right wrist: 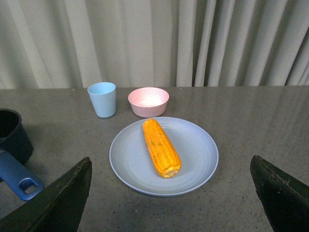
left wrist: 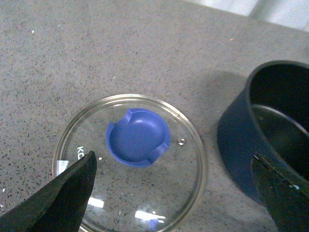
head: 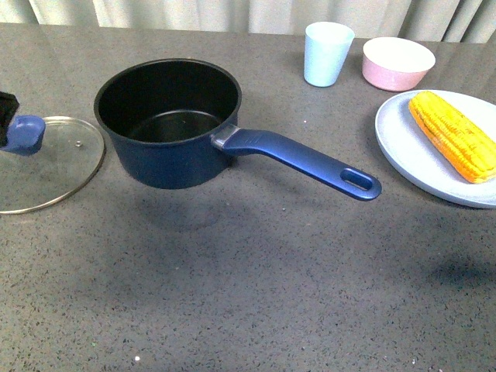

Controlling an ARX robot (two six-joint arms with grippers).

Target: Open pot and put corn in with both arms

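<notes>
Nearest the robot, the right gripper (right wrist: 170, 162) is empty with its jaws spread wide, and the corn (right wrist: 161, 147) lies straight ahead of it on a pale blue plate (right wrist: 203, 159). The cob's long axis runs roughly away from the gripper with a slight slant, so the open jaws would straddle its width; this arm looks clearly the closer one to take it. On the other side, the left gripper (left wrist: 174, 162) hangs over the glass lid (left wrist: 130, 162), jaws parted, gripping nothing, with the blue knob (left wrist: 138, 137) below the gap. The lid lies flat on the table just beside the open pot (head: 167, 167), whose handle points toward the plate. Farther back stand a pale blue cup (head: 328, 53) and a pink bowl (head: 397, 62).
</notes>
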